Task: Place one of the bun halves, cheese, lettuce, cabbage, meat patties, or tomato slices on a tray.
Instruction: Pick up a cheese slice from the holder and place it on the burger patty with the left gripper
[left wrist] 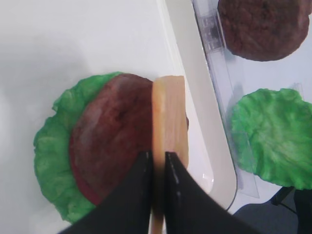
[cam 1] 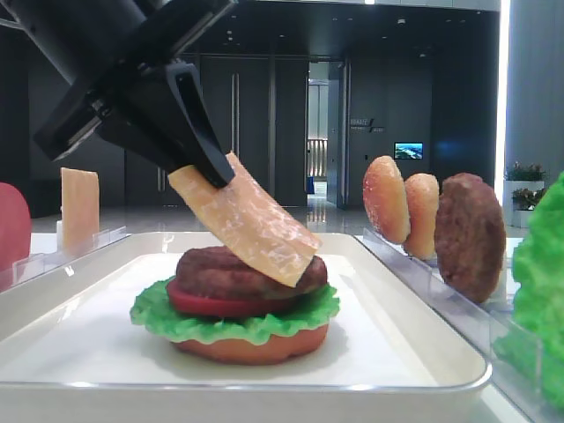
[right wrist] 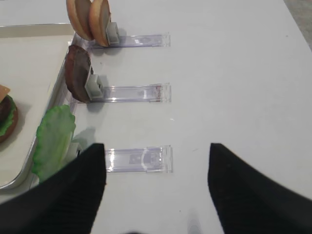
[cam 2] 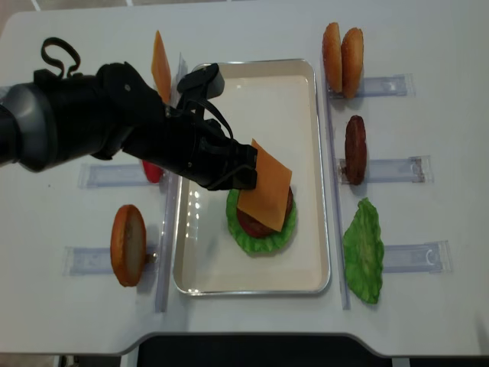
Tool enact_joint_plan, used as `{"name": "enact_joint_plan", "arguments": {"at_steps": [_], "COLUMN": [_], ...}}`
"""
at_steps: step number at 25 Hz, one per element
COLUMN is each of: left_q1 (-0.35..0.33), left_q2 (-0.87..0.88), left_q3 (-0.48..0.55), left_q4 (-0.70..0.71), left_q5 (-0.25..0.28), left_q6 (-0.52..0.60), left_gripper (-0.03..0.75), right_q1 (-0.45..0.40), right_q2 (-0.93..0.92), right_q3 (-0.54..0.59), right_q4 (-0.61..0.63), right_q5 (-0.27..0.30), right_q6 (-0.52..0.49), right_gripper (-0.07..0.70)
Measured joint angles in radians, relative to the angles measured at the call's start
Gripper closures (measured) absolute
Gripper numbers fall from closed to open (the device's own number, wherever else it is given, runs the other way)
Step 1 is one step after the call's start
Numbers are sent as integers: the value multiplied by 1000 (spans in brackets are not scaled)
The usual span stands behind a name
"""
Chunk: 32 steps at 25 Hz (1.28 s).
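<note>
Left gripper jaws pinch cheese edge, upper-centre of frame, over patty. Looks thin, light, stiffish, glossy: edge-grip likely best. Right gripper jaws spread.

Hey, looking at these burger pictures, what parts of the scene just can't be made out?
- Whether the cheese touches the patty: its low edge covers the spot in the low exterior view; the wrist view is too steep.
- Tomato slice in the left holder: cut off by the frame edge there, hidden under the left arm from overhead.
- Right gripper: only its blurred dark fingers show, in its own wrist view.
</note>
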<state>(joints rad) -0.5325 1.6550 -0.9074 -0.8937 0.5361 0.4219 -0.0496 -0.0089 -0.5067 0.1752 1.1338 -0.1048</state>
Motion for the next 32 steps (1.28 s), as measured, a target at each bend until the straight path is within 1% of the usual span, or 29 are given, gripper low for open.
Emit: {"name": "enact_joint_plan", "arguments": {"at_steps": [3, 5, 8, 13, 17, 21, 32], "left_q1": [0, 0, 0, 0, 0, 0, 0], "left_q2": [0, 0, 0, 0, 0, 0, -2], "left_q3": [0, 0, 0, 0, 0, 0, -3], "left_q4": [0, 1, 1, 1, 19, 51, 213], "left_q5": [-1, -2, -3, -3, 1, 13, 60], "left_q6": [0, 0, 0, -1, -14, -44, -183], "left_gripper": [664, 631, 537, 356, 245, 208, 200], "right_q1": [0, 0, 0, 0, 0, 0, 0], "right_q2": [0, 0, 0, 0, 0, 0, 0], "right_q3": [0, 0, 0, 0, 0, 0, 0], "right_q4": [0, 0, 0, 0, 0, 0, 0], "right_q5": [0, 0, 0, 0, 0, 0, 0], "right_q6": [0, 0, 0, 0, 0, 0, 0], "right_gripper": [197, 197, 197, 197, 197, 197, 197]}}
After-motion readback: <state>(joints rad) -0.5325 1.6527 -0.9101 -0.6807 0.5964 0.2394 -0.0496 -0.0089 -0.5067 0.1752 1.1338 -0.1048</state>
